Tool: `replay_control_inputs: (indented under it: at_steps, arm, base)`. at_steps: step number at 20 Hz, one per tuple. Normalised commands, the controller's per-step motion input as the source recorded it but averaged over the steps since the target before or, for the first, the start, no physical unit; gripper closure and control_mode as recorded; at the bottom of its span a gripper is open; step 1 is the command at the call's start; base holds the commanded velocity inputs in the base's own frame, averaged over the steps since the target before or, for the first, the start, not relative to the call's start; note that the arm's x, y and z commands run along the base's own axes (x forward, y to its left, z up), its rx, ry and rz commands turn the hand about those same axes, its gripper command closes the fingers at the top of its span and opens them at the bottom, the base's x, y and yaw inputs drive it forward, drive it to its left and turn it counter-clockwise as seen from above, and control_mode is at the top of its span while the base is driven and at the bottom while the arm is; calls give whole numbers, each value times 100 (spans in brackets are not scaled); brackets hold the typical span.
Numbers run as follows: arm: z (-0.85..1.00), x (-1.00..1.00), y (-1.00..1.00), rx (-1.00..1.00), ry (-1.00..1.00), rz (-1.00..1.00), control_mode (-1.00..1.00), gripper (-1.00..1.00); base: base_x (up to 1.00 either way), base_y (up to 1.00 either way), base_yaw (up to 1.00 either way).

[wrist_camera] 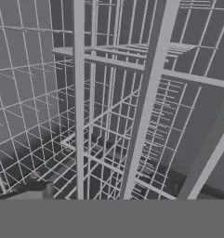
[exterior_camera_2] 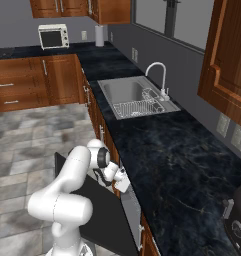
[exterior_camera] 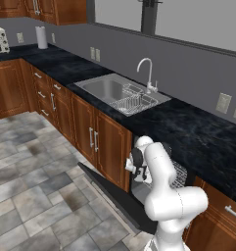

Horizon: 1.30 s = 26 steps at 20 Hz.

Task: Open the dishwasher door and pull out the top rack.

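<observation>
Dark marbled counter (exterior_camera: pixel 188 127) runs along the wall over brown wooden cabinets (exterior_camera: pixel 102 142), with a steel sink (exterior_camera: pixel 109 88) well up and away from the claw. Just below the gripper (exterior_camera: pixel 135 166) the dishwasher door (exterior_camera: pixel 117 198) hangs dropped open, its dark panel slanting down toward the tiled floor (exterior_camera: pixel 26 196). Directly ahead of the claw, very close, the top rack (wrist_camera: pixel 108 116) spreads its thin pale wires. Whether the claw is wide, narrow or gripping a wire cannot be told.
</observation>
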Motion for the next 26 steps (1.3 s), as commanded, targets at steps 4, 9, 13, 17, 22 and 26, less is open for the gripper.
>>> replay_control_inputs:
  at_steps: [4,9,13,17,22,26]
  arm:
    - [-47,-3,0,14,16,0,-100,-100]
    - [-56,-35,20,12,8,0,-100,-100]
    - [-58,-47,35,12,6,0,-100,-100]
    - [-64,-58,51,9,3,0,-100,-100]
    - [-65,-65,62,7,1,0,-100,-100]
    - [-44,-62,60,13,3,0,-100,-100]
  base:
    - [0,0,0]
    - [0,0,0]
    - [0,0,0]
    - [0,0,0]
    - [0,0,0]
    - [0,0,0]
